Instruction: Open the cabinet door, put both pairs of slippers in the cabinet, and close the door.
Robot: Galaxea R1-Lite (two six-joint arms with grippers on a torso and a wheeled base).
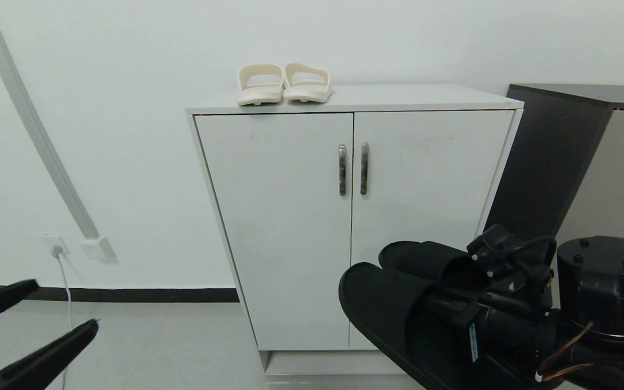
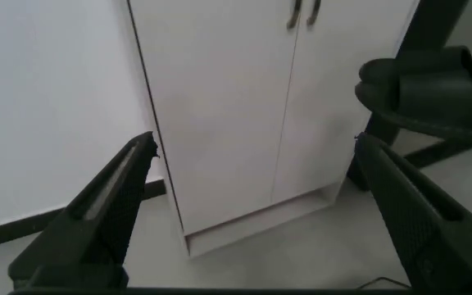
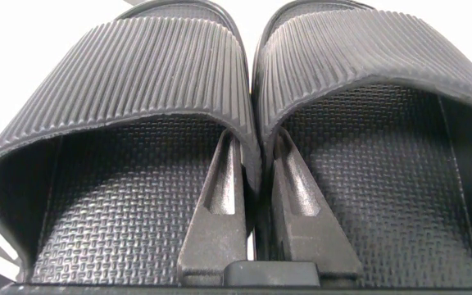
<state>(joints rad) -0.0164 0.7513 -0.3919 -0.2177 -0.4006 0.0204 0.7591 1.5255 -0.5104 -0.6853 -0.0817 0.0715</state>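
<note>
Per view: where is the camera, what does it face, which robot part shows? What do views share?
Head: on the head, faces the shut cabinet; left hand, right arm show.
Left wrist: faces the cabinet's foot; open left hand frames it.
Right wrist: faces black slippers pinched by the right hand.
Shared: the slippers, in all three.

**Where things sit around the two grippers**

The right gripper [image 3: 255,164] has one finger inside each slipper of the held pair [image 1: 393,303], pinching their adjoining walls between them. This pair hangs before the lower right door of the cabinet [image 1: 290,216]. Up and left of this gripper, the handles [image 1: 353,169] stand side by side at the door seam. Higher still, the second pair [image 1: 284,84] sits on the cabinet top at its front edge. A second cabinet [image 1: 550,162] stands to the right. The left gripper [image 1: 65,303], fingers apart, lies well left of the cabinet, below a wall socket [image 1: 54,245].
</note>
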